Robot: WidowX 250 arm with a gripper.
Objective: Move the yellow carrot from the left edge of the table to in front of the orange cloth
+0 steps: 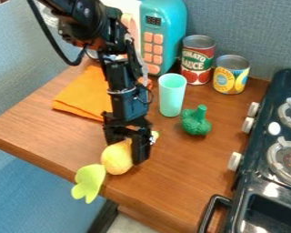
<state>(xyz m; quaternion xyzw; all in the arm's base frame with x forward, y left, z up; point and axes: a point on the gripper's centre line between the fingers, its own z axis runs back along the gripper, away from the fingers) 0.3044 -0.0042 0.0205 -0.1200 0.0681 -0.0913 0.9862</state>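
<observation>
The black metal-and-plastic claw [126, 151] is at a round yellow leafy toy [116, 159] – can't tell if it's squeezing. Bumpy green toy broccoli [196, 123]: two o'clock.

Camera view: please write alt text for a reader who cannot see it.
A black gripper touches a yellow toy with green leaves at a wooden counter's edge. Beyond are a mint cup, green toy, red can and yellow can; a stove is on the picture's right.
</observation>
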